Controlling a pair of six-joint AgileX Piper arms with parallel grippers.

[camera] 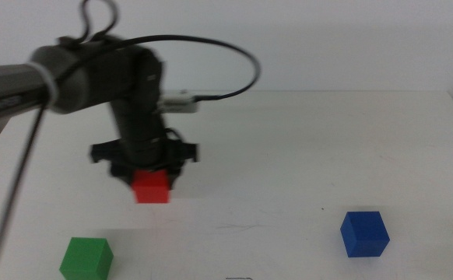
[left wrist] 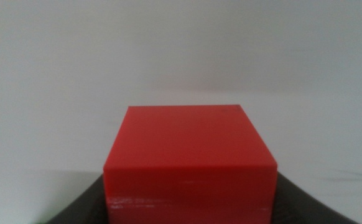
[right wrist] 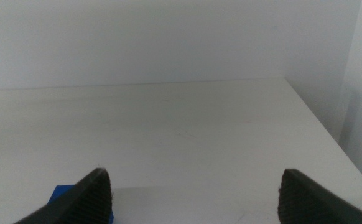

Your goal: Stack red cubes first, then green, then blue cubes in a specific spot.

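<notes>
One red cube sits clamped in the left gripper above the table — the right gripper waits, jaws wide, beside the blue cube.

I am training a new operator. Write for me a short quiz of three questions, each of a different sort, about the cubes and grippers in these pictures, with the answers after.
1. True or false: the left gripper is shut on the red cube.
2. Multiple choice: in the middle view, which cube lies nearest the table's right side?
A. the green cube
B. the red cube
C. the blue cube
3. Fill in: the right wrist view shows the right gripper with its jaws ____, and a corner of the ____ cube beside one jaw.

Key
1. True; the left wrist view shows the cube between the dark jaws.
2. C
3. open; blue
</notes>
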